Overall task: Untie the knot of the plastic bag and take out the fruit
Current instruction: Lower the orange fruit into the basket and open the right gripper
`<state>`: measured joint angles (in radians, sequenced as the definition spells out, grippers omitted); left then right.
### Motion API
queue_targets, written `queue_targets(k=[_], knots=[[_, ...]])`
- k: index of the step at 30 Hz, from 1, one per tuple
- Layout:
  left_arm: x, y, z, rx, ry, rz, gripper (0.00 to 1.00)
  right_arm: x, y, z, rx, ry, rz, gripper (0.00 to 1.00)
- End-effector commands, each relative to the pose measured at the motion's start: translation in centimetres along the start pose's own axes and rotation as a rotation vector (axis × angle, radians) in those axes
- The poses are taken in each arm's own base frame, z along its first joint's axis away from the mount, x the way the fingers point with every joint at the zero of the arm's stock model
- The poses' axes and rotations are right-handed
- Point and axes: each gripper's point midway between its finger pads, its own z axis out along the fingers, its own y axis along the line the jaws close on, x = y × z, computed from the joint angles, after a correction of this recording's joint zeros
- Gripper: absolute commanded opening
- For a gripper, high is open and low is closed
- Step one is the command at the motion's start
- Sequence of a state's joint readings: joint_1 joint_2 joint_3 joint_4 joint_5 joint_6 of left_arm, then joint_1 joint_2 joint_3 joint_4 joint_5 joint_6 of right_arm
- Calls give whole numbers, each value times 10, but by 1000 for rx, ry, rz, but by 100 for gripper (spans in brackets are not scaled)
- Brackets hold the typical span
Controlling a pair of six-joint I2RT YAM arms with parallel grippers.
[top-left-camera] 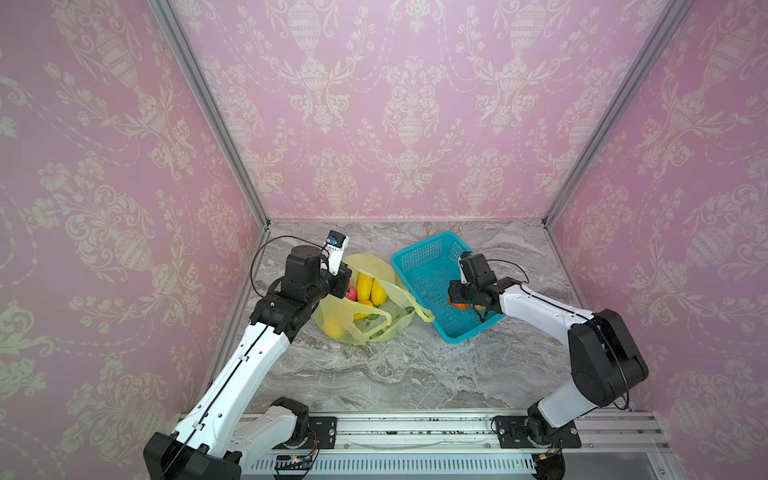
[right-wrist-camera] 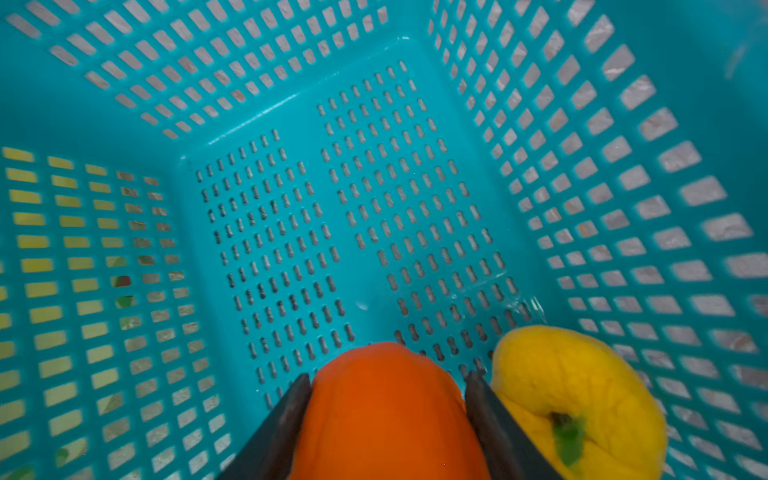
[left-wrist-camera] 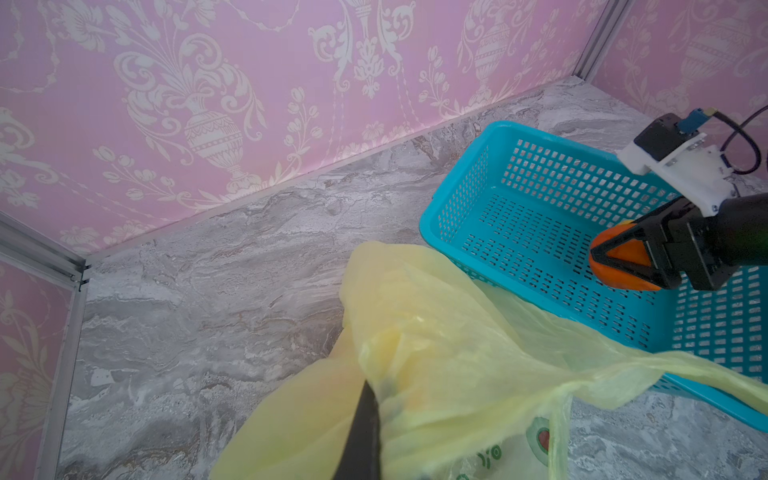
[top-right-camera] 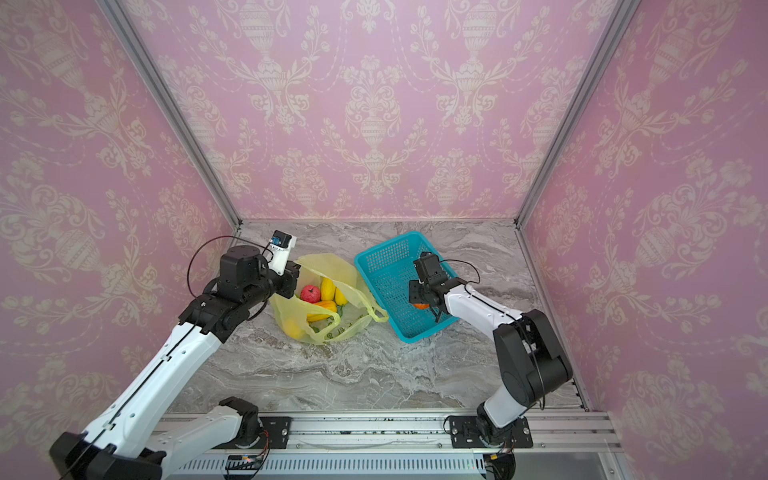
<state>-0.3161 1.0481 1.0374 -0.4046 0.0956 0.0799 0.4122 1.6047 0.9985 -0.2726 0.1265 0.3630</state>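
Right claw (right-wrist-camera: pixel 388 376) pinches orange fruit (right-wrist-camera: pixel 386 419) beside yellow fruit (right-wrist-camera: pixel 573 390), the orange one seen from left wrist; left claw (left-wrist-camera: pixel 368 390) clamps bag (left-wrist-camera: pixel 457 353).

Filmy plastic bag (top-left-camera: pixel 353 332), glossy plastic basket (top-left-camera: pixel 424 251)

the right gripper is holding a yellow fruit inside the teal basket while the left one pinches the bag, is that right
Not quite. The right gripper holds an orange fruit, not a yellow one, as the right wrist view shows. The yellow fruit lies loose beside it in the teal basket. The left gripper does pinch the plastic bag.
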Motion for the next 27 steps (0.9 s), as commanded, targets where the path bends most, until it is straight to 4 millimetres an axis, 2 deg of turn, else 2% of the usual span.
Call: queue_targets(k=[1,7,12,20,24,27], knots=[[-1,4,0,-11,-7,1,0,-5,-15,-4,81,9,-23,58],[0,4,0,-13,-6,0,0,-3,-16,-5,82,25,-35,64],[0,4,0,-12,-6,0,0,-13,-4,-26,-5,-71,-30,72],[0,5,0,-13,-6,-3,0,-23,5,-79,-117,-269,-22,82],[-1,5,-1,-12,-10,-3,0,-29,16,-121,-217,-407,-25,78],[-2,5,-1,-11,-11,-2,0,-28,38,-161,-362,-518,-64,66]])
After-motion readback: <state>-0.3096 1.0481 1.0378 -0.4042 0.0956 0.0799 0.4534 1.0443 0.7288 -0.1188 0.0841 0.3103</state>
